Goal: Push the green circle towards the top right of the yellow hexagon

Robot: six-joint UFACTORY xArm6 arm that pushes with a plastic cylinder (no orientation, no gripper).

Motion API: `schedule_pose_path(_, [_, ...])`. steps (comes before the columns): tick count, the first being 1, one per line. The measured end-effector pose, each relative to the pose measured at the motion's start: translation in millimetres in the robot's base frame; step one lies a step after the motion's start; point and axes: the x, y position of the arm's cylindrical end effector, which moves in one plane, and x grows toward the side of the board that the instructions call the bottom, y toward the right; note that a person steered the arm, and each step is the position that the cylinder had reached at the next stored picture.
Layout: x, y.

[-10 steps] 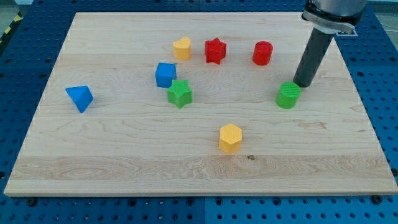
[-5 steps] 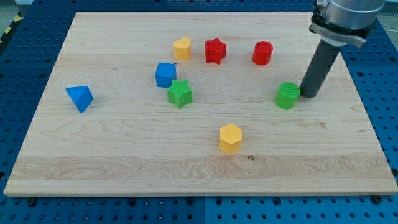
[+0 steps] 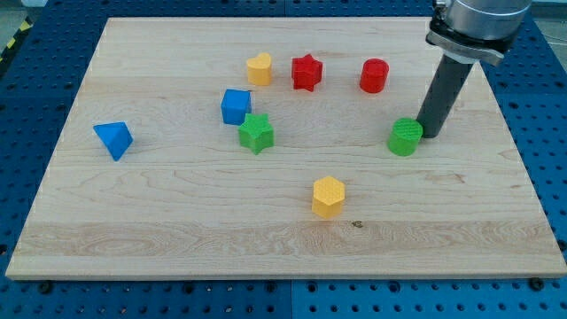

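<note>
Since the earlier frame, my tip (image 3: 428, 135) has slid toward the view's left, nudging the green circle block (image 3: 405, 137) slightly leftward; it touches the circle's right edge. On the pale wooden surface (image 3: 177, 204), the yellow hexagon block (image 3: 328, 196) lies nearer, down-left of the circle. No claw or writing shows.

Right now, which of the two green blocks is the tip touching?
The green circle, at the view's right. My tip sits against its right edge. The green star lies far off to the view's left, beside the blue cube.
</note>
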Motion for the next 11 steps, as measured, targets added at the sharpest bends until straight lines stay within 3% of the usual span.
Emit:
schedule_pose_path(1, [-23, 0])
schedule_pose_path(7, [-21, -8])
schedule_pose_path(11, [-10, -69])
